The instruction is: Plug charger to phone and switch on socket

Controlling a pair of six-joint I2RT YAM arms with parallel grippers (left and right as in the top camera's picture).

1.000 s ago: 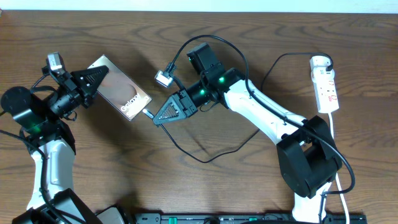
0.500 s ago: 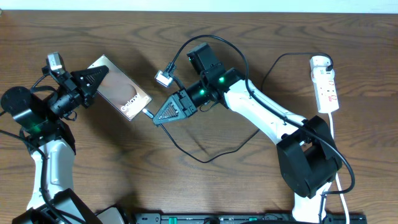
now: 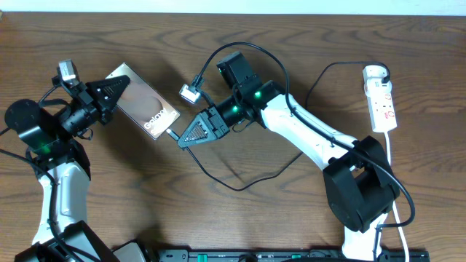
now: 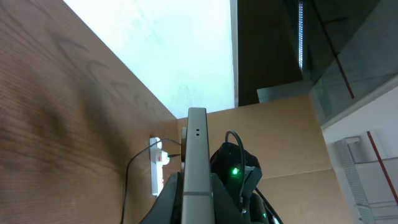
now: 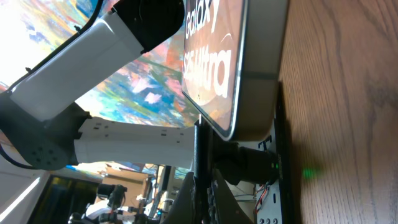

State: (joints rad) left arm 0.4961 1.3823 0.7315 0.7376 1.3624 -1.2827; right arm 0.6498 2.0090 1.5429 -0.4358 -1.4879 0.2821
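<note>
The phone [image 3: 142, 109] is held slanted above the left of the table, and its face reads "Galaxy". My left gripper [image 3: 116, 90] is shut on its upper-left end. In the left wrist view the phone [image 4: 196, 149] runs edge-on between the left gripper's [image 4: 196, 183] jaws. My right gripper [image 3: 182, 137] is shut on the charger [image 3: 240, 185] close to its plug tip, which meets the phone's lower-right end. The right wrist view shows the phone [image 5: 233, 62] just ahead of the right gripper [image 5: 202, 180], with the charger [image 5: 198, 146] reaching its bottom edge; whether the tip is seated is hidden. The socket [image 3: 381, 98] lies at the far right.
The charger's slack loops over the table under the right arm [image 3: 306, 135] and runs up to the socket's round plug [image 3: 374, 72]. The socket [image 4: 155, 169] also appears far off in the left wrist view. The arm bases stand along the front edge.
The left arm and the phone have shifted slightly to the right, toward the plug tip. The right gripper has hardly moved.
</note>
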